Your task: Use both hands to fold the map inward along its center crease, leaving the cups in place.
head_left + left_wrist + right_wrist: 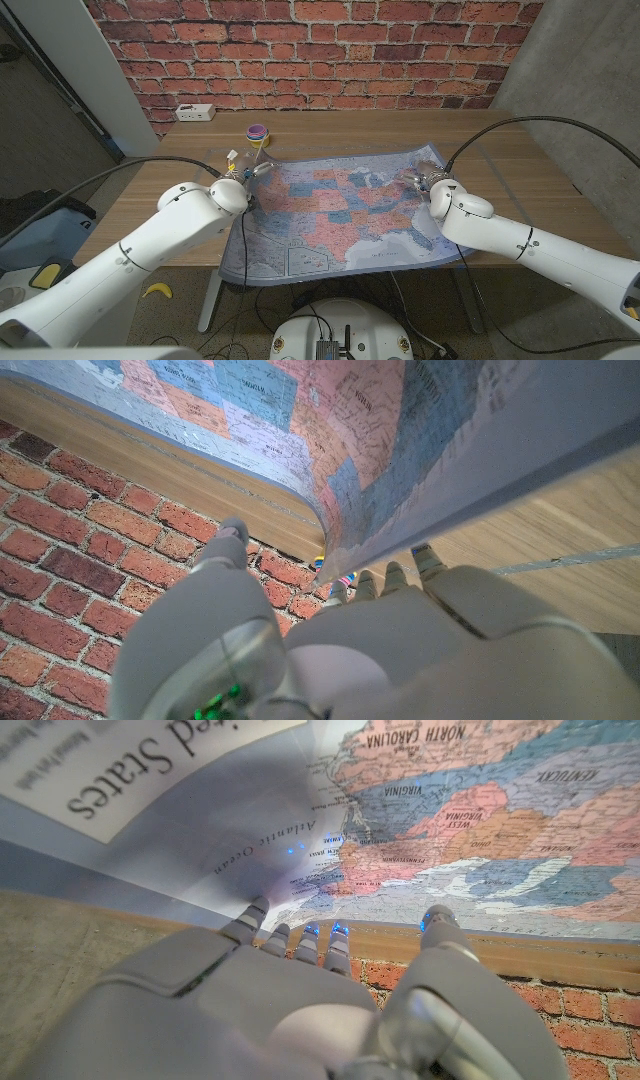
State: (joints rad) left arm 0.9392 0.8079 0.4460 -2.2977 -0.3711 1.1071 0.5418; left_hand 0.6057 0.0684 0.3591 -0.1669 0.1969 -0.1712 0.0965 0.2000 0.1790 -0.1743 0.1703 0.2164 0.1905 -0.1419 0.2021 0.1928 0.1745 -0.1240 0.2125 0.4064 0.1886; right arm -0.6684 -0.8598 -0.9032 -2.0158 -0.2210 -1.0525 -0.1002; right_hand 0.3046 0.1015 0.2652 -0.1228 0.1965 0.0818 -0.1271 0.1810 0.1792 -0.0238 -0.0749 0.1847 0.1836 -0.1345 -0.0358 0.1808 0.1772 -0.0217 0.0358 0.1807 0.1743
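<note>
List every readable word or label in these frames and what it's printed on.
All on the map:
"NORTH CAROLINA"
"VIRGINIA"
"WEST VIRGINIA"
"KENTUCKY"
"Atlantic Ocean"
"States" (title, cut off)
Map print in the head and left wrist views: too small or blurred to read.

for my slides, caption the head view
Both robot hands, left hand and right hand, at opposite edges of the map on the wooden table.

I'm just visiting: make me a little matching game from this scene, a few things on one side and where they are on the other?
Things:
1. map
2. cups
3. left hand
4. right hand

Places:
A. at the map's right edge
B. spread across the table's middle
C. beyond the map's far left corner
D. at the map's left edge

Pairs: 1-B, 2-C, 3-D, 4-A
</note>
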